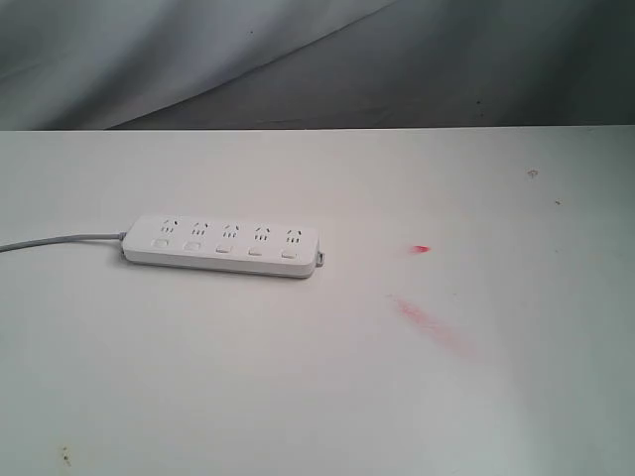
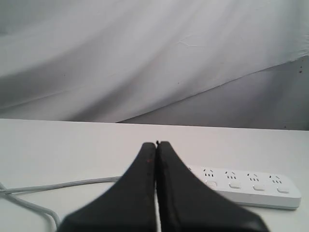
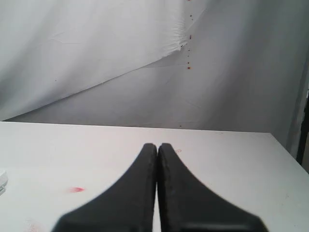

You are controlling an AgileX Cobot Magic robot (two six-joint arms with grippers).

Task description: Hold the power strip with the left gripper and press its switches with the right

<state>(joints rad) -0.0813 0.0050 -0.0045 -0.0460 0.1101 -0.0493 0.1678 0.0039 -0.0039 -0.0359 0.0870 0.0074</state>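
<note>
The white power strip (image 1: pixel 222 247) lies flat on the white table, left of centre in the exterior view, its grey cord (image 1: pixel 60 241) trailing off to the left and a small end tab (image 1: pixel 319 260) at its right end. Five small switches (image 1: pixel 223 248) run in a row below the socket groups. Neither arm shows in the exterior view. In the left wrist view my left gripper (image 2: pixel 156 144) is shut with nothing in it, and the power strip (image 2: pixel 251 186) lies beyond it, partly hidden by the fingers. My right gripper (image 3: pixel 157 145) is shut and empty, with only the strip's end (image 3: pixel 2 181) at the view's edge.
Red smears mark the table (image 1: pixel 317 397) right of the strip, a small spot (image 1: pixel 421 249) and a longer streak (image 1: pixel 432 325). A grey cloth backdrop (image 1: pixel 298 59) hangs behind the table's far edge. The cord (image 2: pixel 58 186) loops near the left gripper.
</note>
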